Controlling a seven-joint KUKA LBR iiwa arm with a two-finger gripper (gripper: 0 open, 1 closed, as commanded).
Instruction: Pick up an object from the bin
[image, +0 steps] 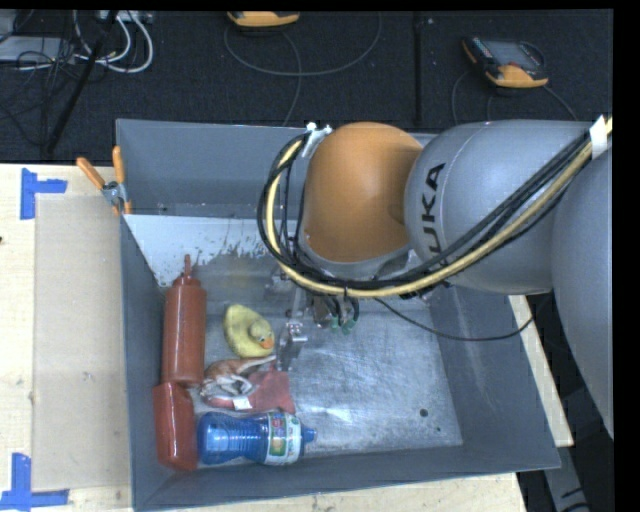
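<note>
**Pretty sure I live in a robotics lab**

Not a home, not a shop. My arm (500, 220) has KUKA printed on its grey shell, with an orange cover (355, 190) and a cable bundle (278, 205) running along it. I hang over a scuffed grey metal bin (200, 170). Behind it there's dark carpet (390, 80), loose cables (125, 40) snaking around, and an orange-and-black handheld device (505, 62) just lying there.

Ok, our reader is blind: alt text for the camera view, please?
The arm's end effector hangs low in a grey metal bin, just right of a yellow rubber duck. By the bin's left wall lie two red tubes, a blue bottle and a crumpled red wrapper.
</note>
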